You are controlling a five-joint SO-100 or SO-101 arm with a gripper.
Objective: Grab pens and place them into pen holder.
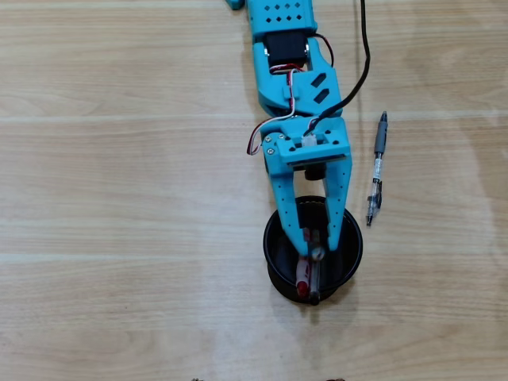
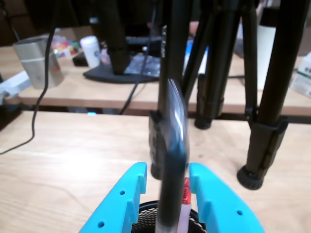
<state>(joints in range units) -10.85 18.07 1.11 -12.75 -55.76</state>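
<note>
— Turquoise plastic, the whole arm. What is the gripper (image 1: 317, 255) doing?

— In the overhead view it reaches down the picture from the top edge, and its two fingers end over the mouth of the pen holder (image 1: 275, 266). In the wrist view the gripper (image 2: 167, 179) has its fingers only a narrow way apart, with a pen (image 2: 171, 160) standing upright in the gap, blurred, with a clear barrel and a dark lower part. The fingers sit close on either side of it; whether they actually press on it I cannot tell.

— And inside the cup?

— From above, a red pen (image 1: 302, 278) leans against the near rim, just beside the fingertips, and a grey pen end shows right at the tips. In the wrist view a bit of red shows beside the right finger, above the black mesh rim at the bottom edge.

— Anything else on the wood?

— One more pen, the grey-and-clear pen (image 1: 376, 170), lies on the table (image 1: 119, 198) to the right of the arm in the overhead view, running almost straight up and down the picture, apart from the cup. A black cable (image 1: 364, 55) curves past the arm near the top. On the table, the wrist view shows black tripod legs (image 2: 272, 97).
</note>
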